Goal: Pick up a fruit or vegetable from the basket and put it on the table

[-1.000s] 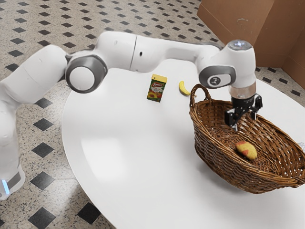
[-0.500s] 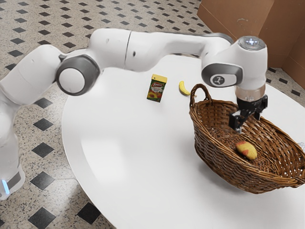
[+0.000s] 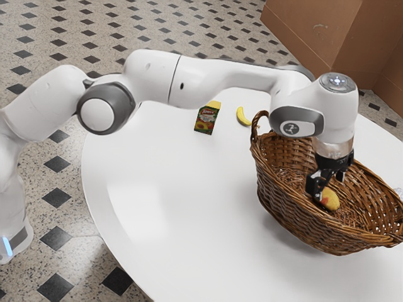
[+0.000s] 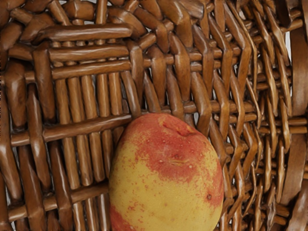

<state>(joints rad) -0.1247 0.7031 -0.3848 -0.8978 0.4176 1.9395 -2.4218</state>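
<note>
Before carrying anything to the table (image 3: 189, 189) at nine o'clock from the basket (image 3: 274, 192) in the exterior view, apparently aligning for the grasp, with tool (image 3: 329, 187) spread and red-and-yellow fruit (image 3: 330, 201) in the basket, just toward six o'clock; next, lower slightly, centre, squeeze

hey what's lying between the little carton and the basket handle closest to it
A yellow banana lies there, on the table between the carton and that handle; the exterior view shows it.
</note>
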